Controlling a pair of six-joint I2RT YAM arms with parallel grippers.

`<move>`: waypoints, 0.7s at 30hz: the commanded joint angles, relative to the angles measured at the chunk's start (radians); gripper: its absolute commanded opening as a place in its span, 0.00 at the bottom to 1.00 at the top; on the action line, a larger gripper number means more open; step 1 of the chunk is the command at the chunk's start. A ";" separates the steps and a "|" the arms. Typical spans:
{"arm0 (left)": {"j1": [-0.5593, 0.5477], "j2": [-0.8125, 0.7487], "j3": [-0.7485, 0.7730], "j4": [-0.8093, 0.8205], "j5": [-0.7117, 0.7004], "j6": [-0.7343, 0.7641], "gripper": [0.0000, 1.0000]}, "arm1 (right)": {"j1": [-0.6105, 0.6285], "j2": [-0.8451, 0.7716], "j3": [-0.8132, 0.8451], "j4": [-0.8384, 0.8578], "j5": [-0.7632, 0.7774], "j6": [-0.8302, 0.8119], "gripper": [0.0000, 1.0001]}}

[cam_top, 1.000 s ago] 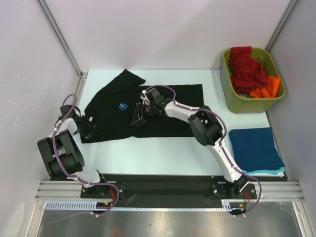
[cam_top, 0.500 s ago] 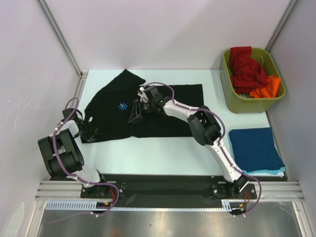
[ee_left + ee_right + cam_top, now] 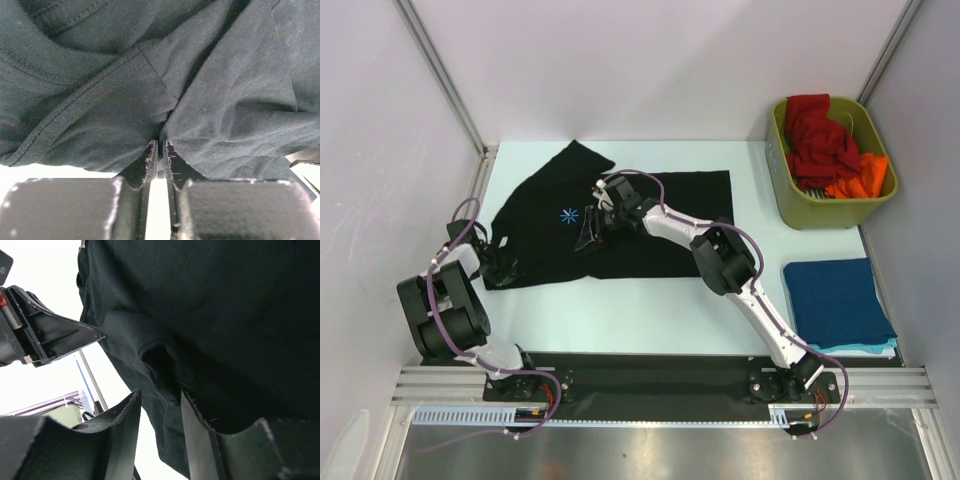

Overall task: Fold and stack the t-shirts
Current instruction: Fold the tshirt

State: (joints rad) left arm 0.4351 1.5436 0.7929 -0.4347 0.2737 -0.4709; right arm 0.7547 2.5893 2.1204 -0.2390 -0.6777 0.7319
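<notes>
White tabletop (image 3: 650,300), grey walls. Items L to R:

1. Left gripper (image 3: 160,145), at the table's L edge. Jaws stood part open a sec ago; now drawn nearly together, thin slit only, w/ a fold of the black t-shirt (image 3: 535,215) nipped at the tips. The shirt's L edge sits right at this pincer and the rest spreads away to its right.
2. Right gripper (image 3: 588,238) has slid left across the shirt, now just right of the starburst print (image 3: 567,214). Jaws approx. half apart, nothing held. A cloth ridge lies just ahead of the tips.
3. Well right of both pincers: olive bin (image 3: 790,200) w/ red t-shirt (image 3: 815,135) and orange t-shirt (image 3: 860,180). Nearer me, a folded dark blue t-shirt (image 3: 835,300) on a teal t-shirt (image 3: 850,350).

My read: L side looks secured, R not yet gripping, so I reckon the fold waits on R closing.
</notes>
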 commanded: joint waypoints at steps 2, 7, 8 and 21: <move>0.001 -0.028 0.046 -0.013 0.024 0.005 0.10 | 0.020 0.008 0.058 -0.013 -0.008 -0.012 0.42; 0.001 -0.037 0.072 -0.032 0.025 0.005 0.05 | 0.025 0.011 0.058 -0.017 -0.003 -0.003 0.33; 0.001 -0.045 0.078 -0.035 0.028 0.005 0.03 | 0.025 0.012 0.058 -0.017 -0.008 0.009 0.28; -0.006 -0.050 0.146 0.232 0.151 -0.109 0.00 | -0.048 -0.038 0.015 0.228 0.010 0.234 0.10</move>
State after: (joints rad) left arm 0.4343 1.4879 0.8871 -0.3466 0.3626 -0.5274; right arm 0.7380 2.5935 2.1246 -0.1394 -0.6724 0.8860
